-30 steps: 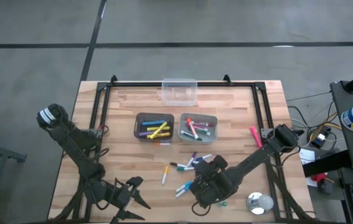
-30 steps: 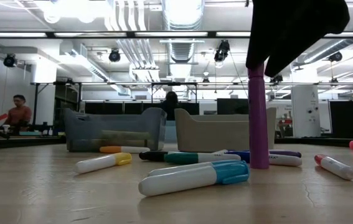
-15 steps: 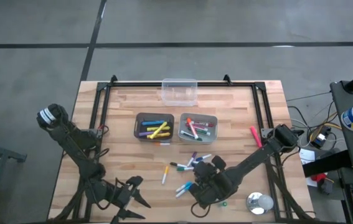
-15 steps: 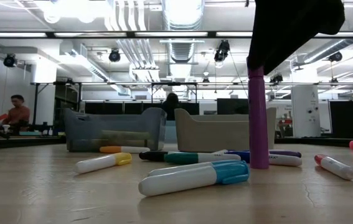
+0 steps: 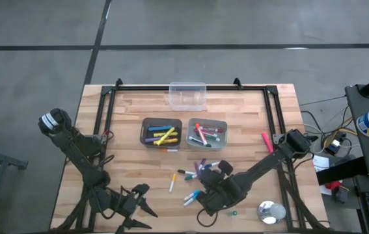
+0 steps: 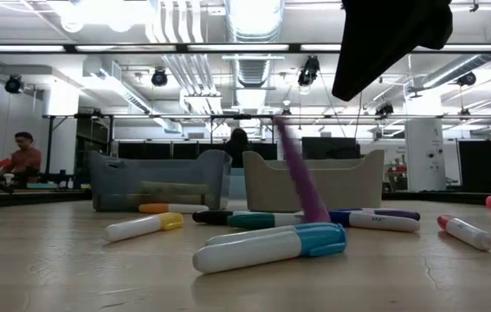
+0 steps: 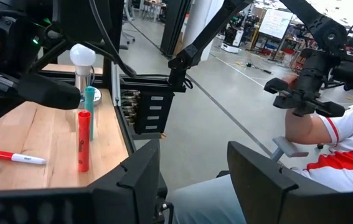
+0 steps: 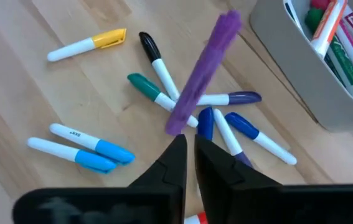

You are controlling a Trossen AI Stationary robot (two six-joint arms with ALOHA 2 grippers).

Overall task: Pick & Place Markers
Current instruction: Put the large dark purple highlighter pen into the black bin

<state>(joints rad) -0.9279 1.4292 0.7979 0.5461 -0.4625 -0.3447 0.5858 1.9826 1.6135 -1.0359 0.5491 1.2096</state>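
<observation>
High view: both bins (image 5: 161,132) hold markers; several remain loose. Right end effector (image 8: 188,144) closed, empty, purple marker (image 8: 200,73) toppling.

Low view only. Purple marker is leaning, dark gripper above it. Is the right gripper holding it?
Observer: No. The right wrist view shows the right gripper shut on nothing; the purple marker leans beyond its fingertips.
Operator: What's at its lower end?
Observer: Loose markers. It sits over the pile by the teal marker and black marker.
Operator: Left arm?
Observer: The high view shows the left gripper open at the table edge on the left, well away from the pile.
</observation>
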